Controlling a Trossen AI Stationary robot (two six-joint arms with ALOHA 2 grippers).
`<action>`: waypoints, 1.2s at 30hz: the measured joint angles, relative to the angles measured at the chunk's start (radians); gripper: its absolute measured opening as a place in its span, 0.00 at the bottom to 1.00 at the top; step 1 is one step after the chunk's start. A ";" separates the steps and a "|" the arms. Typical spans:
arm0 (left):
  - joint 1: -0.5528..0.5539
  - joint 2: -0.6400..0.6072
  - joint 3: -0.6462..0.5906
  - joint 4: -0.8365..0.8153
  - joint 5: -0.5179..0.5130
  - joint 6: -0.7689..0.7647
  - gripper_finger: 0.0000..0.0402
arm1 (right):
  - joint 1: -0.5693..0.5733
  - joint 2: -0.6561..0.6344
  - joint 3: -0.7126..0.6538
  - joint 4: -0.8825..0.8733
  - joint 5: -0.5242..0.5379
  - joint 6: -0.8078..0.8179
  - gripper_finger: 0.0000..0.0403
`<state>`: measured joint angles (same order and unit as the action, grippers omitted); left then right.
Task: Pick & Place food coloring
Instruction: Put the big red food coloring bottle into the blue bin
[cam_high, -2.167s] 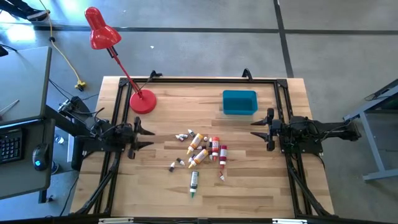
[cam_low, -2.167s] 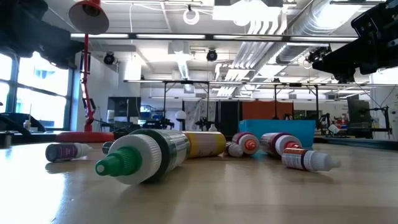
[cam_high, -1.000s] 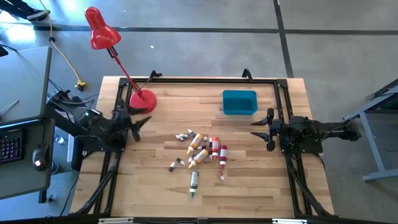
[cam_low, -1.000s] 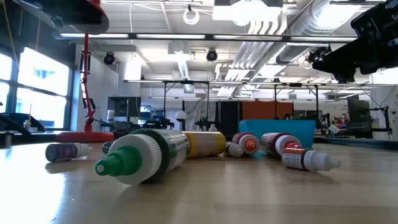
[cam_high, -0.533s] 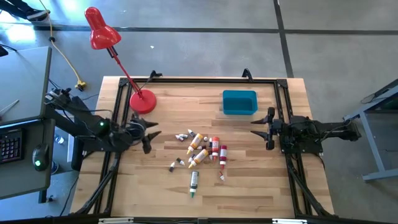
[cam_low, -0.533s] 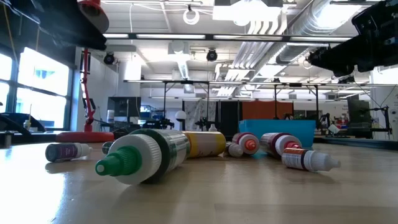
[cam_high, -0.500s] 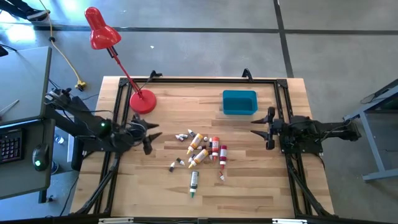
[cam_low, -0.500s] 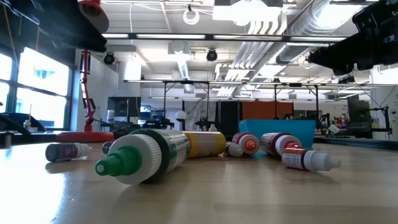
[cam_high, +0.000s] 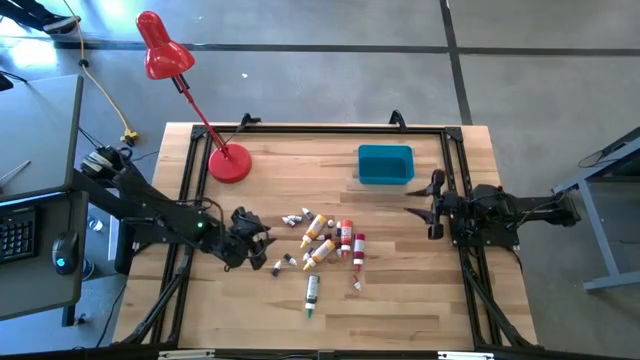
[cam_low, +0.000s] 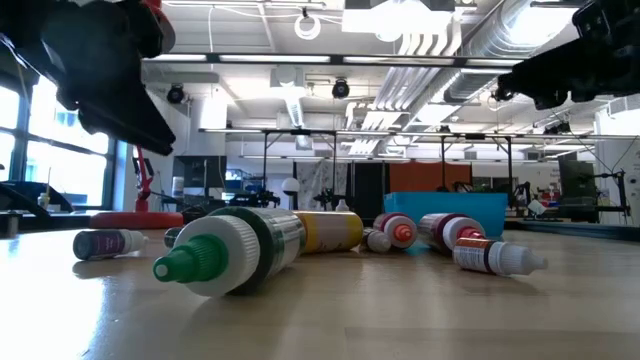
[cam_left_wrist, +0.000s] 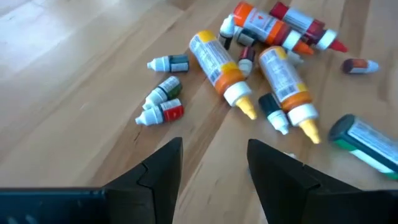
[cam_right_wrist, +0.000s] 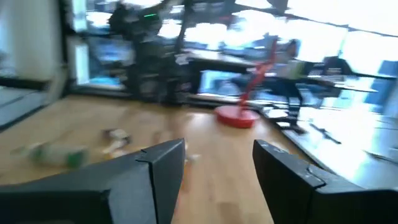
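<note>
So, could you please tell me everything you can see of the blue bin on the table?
The blue bin is a small rectangular open-topped container, apparently plastic, in a teal-blue shade. It sits upright on the wooden table toward the far edge, on the right arm's side, well apart from the cluster of food coloring bottles. From above its inside looks empty. In the low view it shows as a blue wall behind the bottles. Nothing touches it but the table; neither hand is at it.
</note>
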<state>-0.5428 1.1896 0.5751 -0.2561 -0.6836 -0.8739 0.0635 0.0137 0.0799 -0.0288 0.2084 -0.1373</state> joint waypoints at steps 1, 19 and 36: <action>0.004 0.008 0.000 0.007 -0.005 0.001 0.44 | 0.000 0.000 0.000 0.011 0.034 -0.002 0.46; 0.149 0.008 0.000 0.015 0.083 0.114 0.44 | 0.009 0.416 0.002 0.674 -0.242 -0.065 0.46; 0.205 0.008 0.000 0.018 0.114 0.227 0.44 | 0.035 0.922 0.002 1.021 0.197 0.084 0.46</action>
<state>-0.3382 1.1973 0.5751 -0.2382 -0.5699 -0.6474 0.0982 0.9355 0.0814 0.9924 0.4053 -0.0530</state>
